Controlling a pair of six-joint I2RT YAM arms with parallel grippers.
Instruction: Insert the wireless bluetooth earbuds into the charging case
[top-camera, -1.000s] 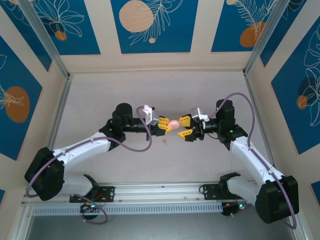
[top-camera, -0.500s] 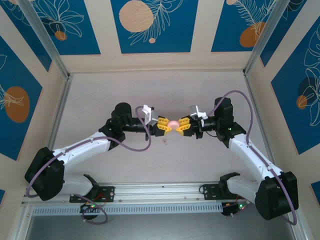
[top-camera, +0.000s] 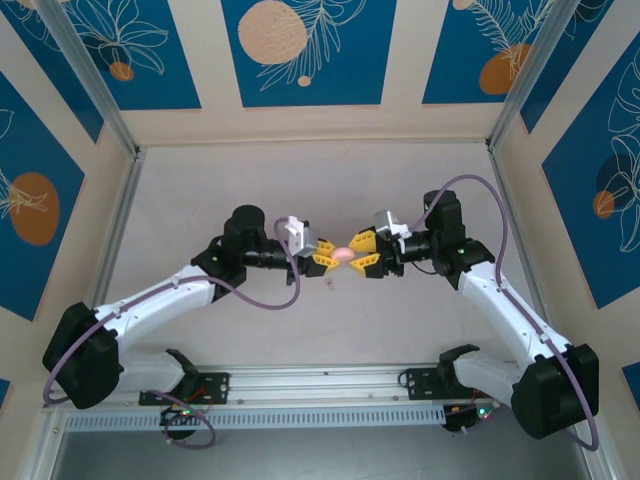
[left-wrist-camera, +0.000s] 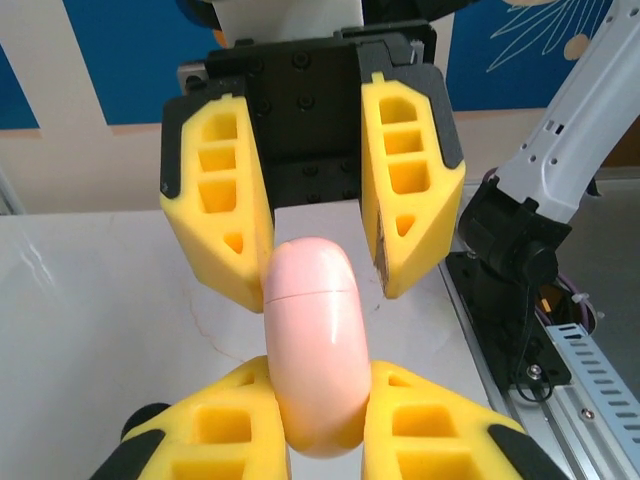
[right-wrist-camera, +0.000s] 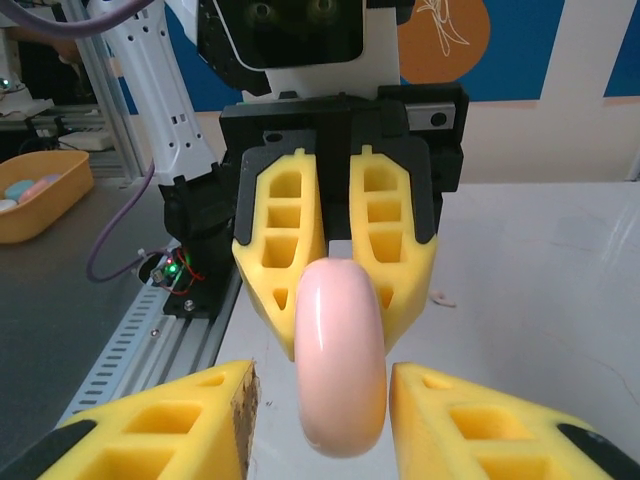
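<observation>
Counting from the near edge outward: one metal rail (top-camera: 320, 378) runs along the front, and two white arms are bolted to it, the left arm (top-camera: 160, 295) and the right arm (top-camera: 510, 315). Each one has a purple cable looping off it, so two cables.

Mid-table the two arms meet nose to nose. That makes two grippers and four chunky yellow fingers in total. There's exactly one charging case (top-camera: 343, 255), a pink pill-shaped thing, and it's up off the table (top-camera: 250, 180) right between them.

The left gripper (top-camera: 328, 262) is clamped on it, both fingers (right-wrist-camera: 285, 230) pressed tight against one end. The right gripper (top-camera: 358, 254) straddles the other end with its jaws apart. From the left wrist cam, one of its fingers (left-wrist-camera: 215, 200) looks like it's touching the case and the other has a clear gap, so I wouldn't call that a grip. One seam line (left-wrist-camera: 308, 296) runs around the case and it looks closed.

On the table just on the near side of the grippers there's one tiny dark speck (top-camera: 327, 283). It's too small for me to say whether it's an earbud.

Further out, the right wrist cam catches one yellow tub (right-wrist-camera: 60, 200) sitting off the table. It has a few pastel things in it that I can't count properly. The back wall has three blue panels.
</observation>
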